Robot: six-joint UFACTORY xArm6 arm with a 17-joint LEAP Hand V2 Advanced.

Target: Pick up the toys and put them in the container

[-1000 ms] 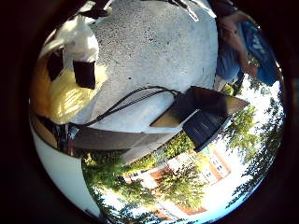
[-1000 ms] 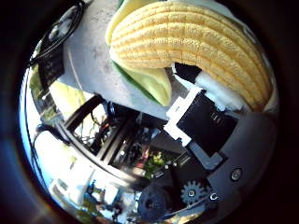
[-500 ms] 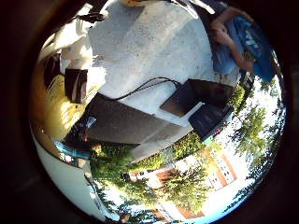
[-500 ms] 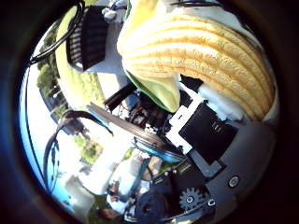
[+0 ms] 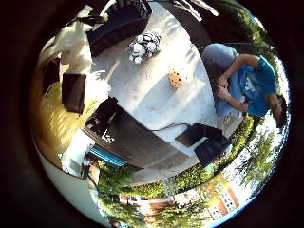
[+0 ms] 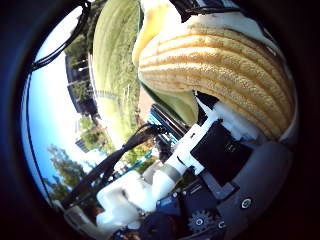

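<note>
My right hand (image 6: 215, 150) is shut on a yellow corn cob toy (image 6: 215, 70) that fills much of the right thumb side palm view, close to the palm. The right little finger side palm view shows the toy's yellow side (image 5: 55, 123) under a black finger (image 5: 74, 92). Farther off on the grey table (image 5: 152, 95) lie a black and white plush toy (image 5: 144, 45) and a small orange toy (image 5: 176, 81). A dark container (image 5: 119, 27) stands beside the plush toy at the table's edge.
A person in a blue top (image 5: 249, 84) sits at the table's side, away from the toys. A black box (image 5: 204, 144) sits at another table edge. Grass, trees and a building lie around.
Both views have swung, so the hand has moved with the corn cob toy still in it. The table now looks farther off; the plush toy, orange toy and container have come into view.
</note>
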